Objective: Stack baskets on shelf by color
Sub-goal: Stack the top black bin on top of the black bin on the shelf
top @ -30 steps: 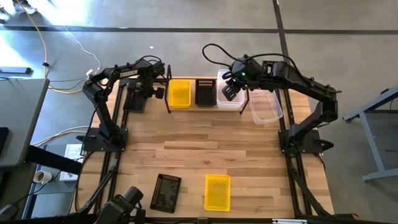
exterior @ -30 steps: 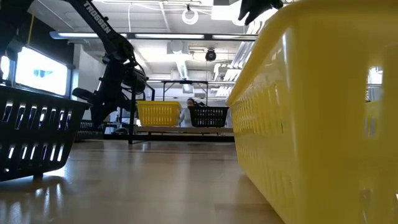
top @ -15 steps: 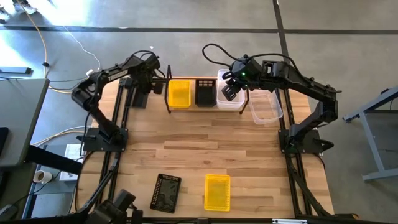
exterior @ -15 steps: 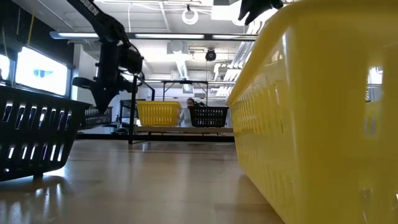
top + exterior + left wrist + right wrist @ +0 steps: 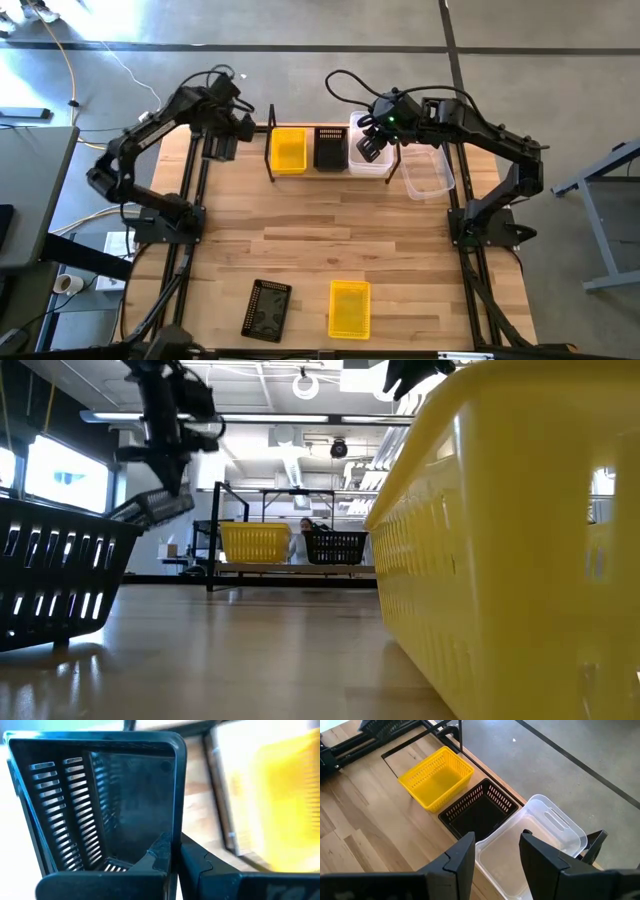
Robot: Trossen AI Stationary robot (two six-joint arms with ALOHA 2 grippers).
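Three baskets on shelf: one yellow basket [image 5: 288,150], one black perforated basket [image 5: 331,147] and one clear bin [image 5: 366,148] stand side by side on the shelf [image 5: 271,142], at the far edge of the table [image 5: 320,240]
Left gripper: the left gripper [image 5: 222,146] hangs in the air just beside the shelf's left end post; its fingers are closed tight on the rim wall of a black slotted basket [image 5: 100,805], which hangs tilted from the claw
Right gripper: the right gripper [image 5: 496,851] hovers above the clear bin on the shelf, its fingers stand partly open and hold nothing
Other baskets: a second clear bin [image 5: 427,172] lies on the table just beside the shelf's right end; a black basket [image 5: 266,308] and a yellow one [image 5: 349,307] wait at the near edge, well apart from the shelf
How the basket handles: I judge these bins to be light and rather stiff thin plastic; the slotted walls can bend a little under a hard pinch, and the smooth rim may slip when the basket swings
Where to take hold: the upper rim of a short wall looks the best place, as the left claw does now, one finger inside and one outside; a grip near the middle of that wall should keep it from turning
Next move, as a guess: the held black basket must go into the black one on the shelf; it needs to be level first, because it can catch on the end post or on the yellow neighbour
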